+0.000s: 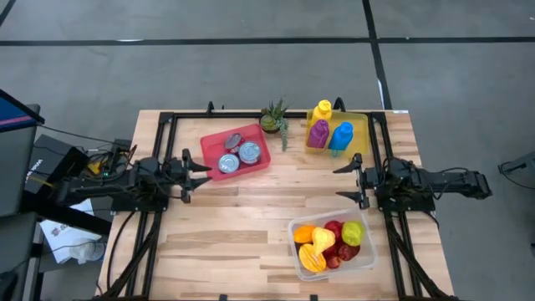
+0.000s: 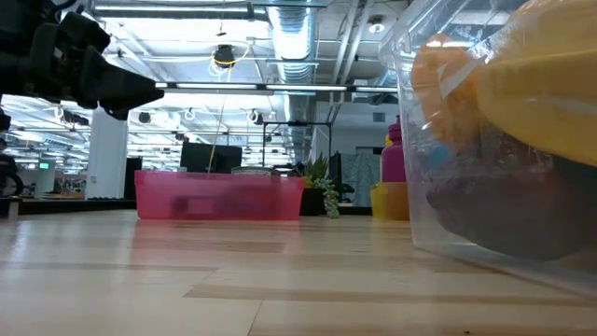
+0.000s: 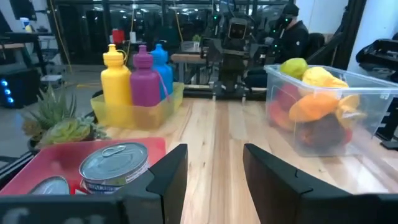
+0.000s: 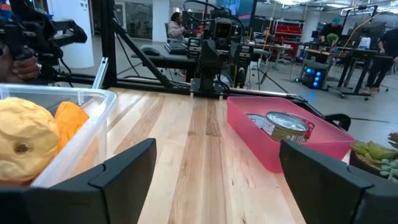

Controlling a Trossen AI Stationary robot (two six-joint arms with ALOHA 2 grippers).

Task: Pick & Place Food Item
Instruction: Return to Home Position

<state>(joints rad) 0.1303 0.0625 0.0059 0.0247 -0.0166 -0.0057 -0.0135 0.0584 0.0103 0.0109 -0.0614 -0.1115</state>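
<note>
- Plastic clear bin [image 1: 369,253] at the near table edge, full of fruit [image 1: 330,242]. Not part of this step as I read it.
- Mid-table, left side: left pincer [image 1: 196,171] is released, with nothing between its fingers. Its tips are just beside the near-left corner of the red bin [image 1: 213,146].
- Mid-table, right side: right pincer [image 1: 351,180] faces it, spread wide and empty too.
- Three tuna cans [image 1: 249,152] lie inside the red bin, lids up. I see no can loose on the table.
- My read: placing is done and I'm on the return-to-home step.
- Next move calls for drawing both arms back to rest, carrying nothing. The left one should back off without clipping the red bin's wall.
- Farther back: small plant [image 1: 272,117], then a yellow tray [image 1: 359,134] holding upright yellow, purple and blue bottles [image 1: 318,134].
- Table [image 1: 251,217]: pale wood planks, bare in the middle between the two arms.
- Room: grey floor [image 1: 251,67] with dark lines.
- Beyond the table it's an open lab with ceiling ducts [image 2: 289,37], strip lights and desks. A person [image 3: 293,34] sits well off in the background.
</note>
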